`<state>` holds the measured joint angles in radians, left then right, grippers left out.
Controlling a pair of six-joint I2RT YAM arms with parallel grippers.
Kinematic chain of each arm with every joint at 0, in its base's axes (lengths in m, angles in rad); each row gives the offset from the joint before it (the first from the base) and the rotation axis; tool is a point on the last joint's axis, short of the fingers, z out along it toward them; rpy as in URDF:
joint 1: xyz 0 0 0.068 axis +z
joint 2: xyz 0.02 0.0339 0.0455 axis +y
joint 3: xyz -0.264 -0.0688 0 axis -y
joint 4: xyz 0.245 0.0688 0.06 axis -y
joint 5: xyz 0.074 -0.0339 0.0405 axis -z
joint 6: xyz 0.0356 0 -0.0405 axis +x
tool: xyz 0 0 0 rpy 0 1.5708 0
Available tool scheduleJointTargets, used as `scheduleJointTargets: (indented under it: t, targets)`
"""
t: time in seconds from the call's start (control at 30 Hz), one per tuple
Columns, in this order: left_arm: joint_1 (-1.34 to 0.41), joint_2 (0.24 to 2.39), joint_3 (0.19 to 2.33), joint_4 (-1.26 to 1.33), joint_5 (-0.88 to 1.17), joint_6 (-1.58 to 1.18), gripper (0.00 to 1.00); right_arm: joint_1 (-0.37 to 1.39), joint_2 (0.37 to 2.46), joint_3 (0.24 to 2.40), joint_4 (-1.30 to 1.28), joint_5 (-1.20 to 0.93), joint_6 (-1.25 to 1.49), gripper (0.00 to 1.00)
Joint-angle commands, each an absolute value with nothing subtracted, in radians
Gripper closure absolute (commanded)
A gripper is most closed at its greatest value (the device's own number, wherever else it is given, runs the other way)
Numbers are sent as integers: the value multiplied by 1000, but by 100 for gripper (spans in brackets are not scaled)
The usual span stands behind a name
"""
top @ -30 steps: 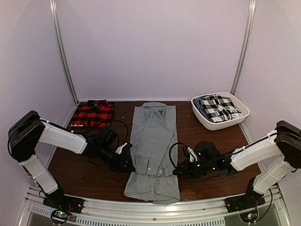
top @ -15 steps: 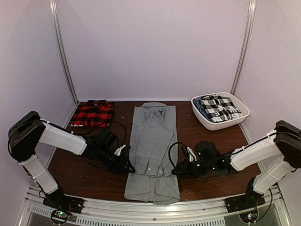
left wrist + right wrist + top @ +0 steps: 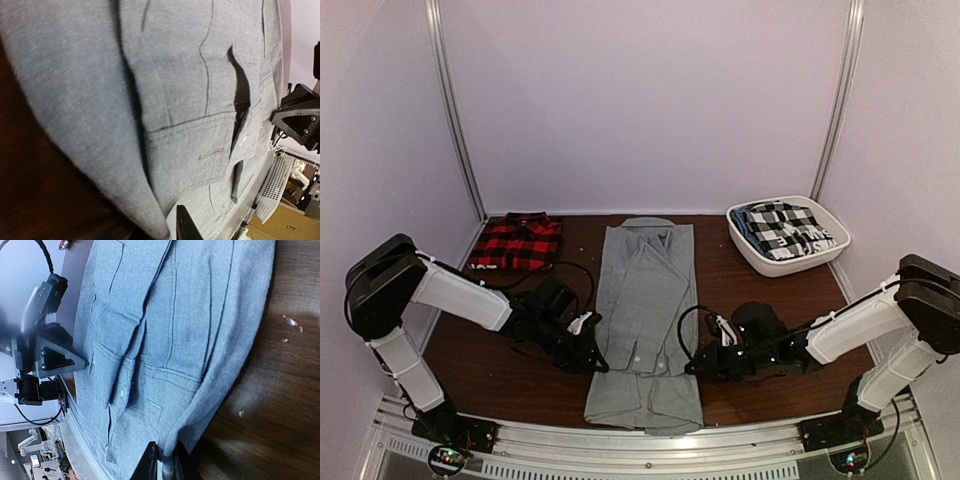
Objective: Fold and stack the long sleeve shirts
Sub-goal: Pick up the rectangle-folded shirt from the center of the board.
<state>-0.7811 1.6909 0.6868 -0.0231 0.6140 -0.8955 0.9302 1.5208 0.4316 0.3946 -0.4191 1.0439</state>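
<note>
Grey shirt point(image 3: 645, 320) lies flat down the middle of the brown worktop point(image 3: 740, 300). Its hem is at 6 o'clock by the arm bases and its collar point(image 3: 648, 222) at 12 o'clock, with both sleeves folded in over the body.

The left hand point(image 3: 595, 355) sits low at the shirt's 8 o'clock edge, touching the cloth. Its wrist view shows only one dark finger point(image 3: 182, 225) beside the fabric edge, so I cannot tell whether that hand is spread or pressed together.

The right hand point(image 3: 692, 365) is at the 4 o'clock edge. In its wrist view, both fingers point(image 3: 150, 465) are pressed onto a raised fold of the shirt's side edge, pinching it.

Farther back, at 10 o'clock, a red-and-black plaid shirt point(image 3: 517, 242) lies folded in the far left corner, well apart from the grey one. At 2 o'clock stands a white basket point(image 3: 760, 265) holding black-and-white checked cloth point(image 3: 785, 232).
</note>
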Motion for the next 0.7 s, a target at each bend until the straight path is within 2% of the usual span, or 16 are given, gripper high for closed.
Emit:
scheduleJointTargets:
  t: [0.0, 0.23, 0.67]
  targets:
    - [-787, 1701, 705, -22, 597, -900, 91, 925, 1522, 422, 427, -431, 1045, 90]
    - [-786, 1640, 708, -37, 623, -909, 100, 923, 1469, 451, 390, -422, 1029, 100]
    - [-747, 1573, 699, 67, 710, -1017, 100, 884, 1432, 524, 322, -413, 988, 100]
